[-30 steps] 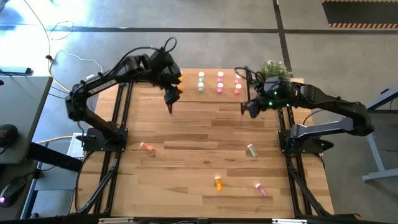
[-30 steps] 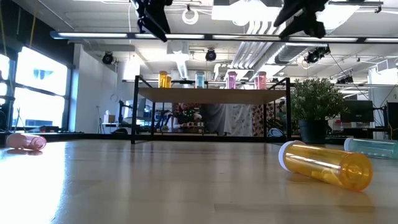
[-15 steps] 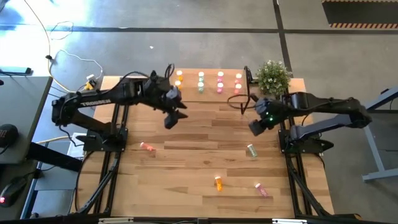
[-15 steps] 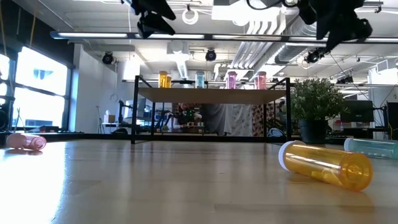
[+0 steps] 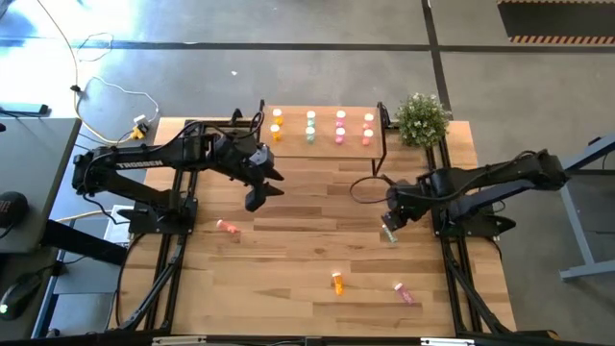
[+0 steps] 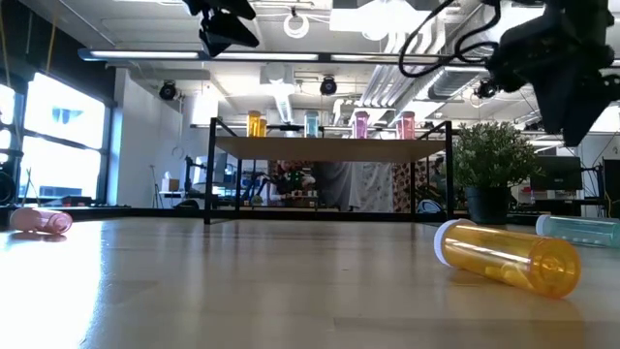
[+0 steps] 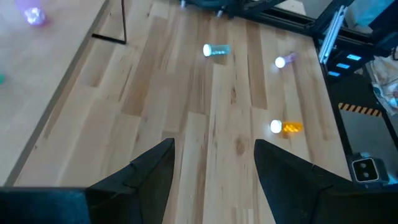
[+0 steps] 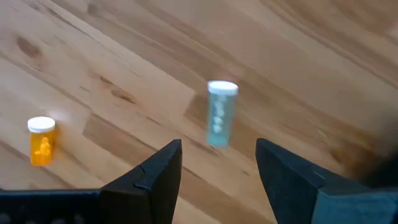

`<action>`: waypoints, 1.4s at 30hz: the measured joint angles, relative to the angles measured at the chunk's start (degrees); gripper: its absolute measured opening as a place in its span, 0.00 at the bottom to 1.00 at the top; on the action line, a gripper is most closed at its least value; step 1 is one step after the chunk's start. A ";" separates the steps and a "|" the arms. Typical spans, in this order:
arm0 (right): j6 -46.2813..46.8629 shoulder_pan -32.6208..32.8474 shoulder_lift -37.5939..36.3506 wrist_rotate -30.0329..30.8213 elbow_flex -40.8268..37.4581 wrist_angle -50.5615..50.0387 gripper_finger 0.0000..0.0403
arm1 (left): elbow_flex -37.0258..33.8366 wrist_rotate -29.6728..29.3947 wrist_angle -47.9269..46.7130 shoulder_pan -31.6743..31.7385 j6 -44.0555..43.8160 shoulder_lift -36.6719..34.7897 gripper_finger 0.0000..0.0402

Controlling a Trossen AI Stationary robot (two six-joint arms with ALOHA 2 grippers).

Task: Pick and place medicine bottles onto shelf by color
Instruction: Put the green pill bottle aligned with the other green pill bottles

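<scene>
Four medicine bottles lie on their sides on the table: a pale green one (image 5: 389, 233), an orange one (image 5: 337, 282), and two pink ones (image 5: 228, 227) (image 5: 404, 292). More bottles stand on the shelf (image 5: 327, 140) at the far edge, sorted orange, green and pink. My right gripper (image 8: 217, 165) hangs open, pointing steeply down just above the green bottle (image 8: 219, 115), clear of it. My left gripper (image 7: 214, 168) is open with nothing between its fingers, high over the table's middle left (image 5: 255, 197).
A potted plant (image 5: 423, 120) stands at the far right corner beside the shelf. The shelf's thin black legs (image 6: 209, 174) rise from the table at the back. Bare wood lies between the shelf and the loose bottles.
My left gripper has come away from the shelf toward the near edge and sunk a little. My right gripper has swung from beside the shelf toward the near edge, dropped low and tipped downward over the green bottle. No bottle has moved.
</scene>
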 joint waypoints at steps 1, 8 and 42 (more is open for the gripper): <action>0.14 0.14 0.00 0.06 -1.27 2.08 0.48 | 0.00 0.02 0.01 0.00 -0.05 -0.18 0.53; 1.40 0.25 0.01 1.76 -9.58 13.95 0.48 | 0.02 0.02 0.01 0.00 -0.11 -0.25 0.53; -1.59 -2.80 12.80 -3.20 -15.86 28.26 0.29 | 0.02 -3.40 -1.04 0.13 -0.85 -0.18 0.53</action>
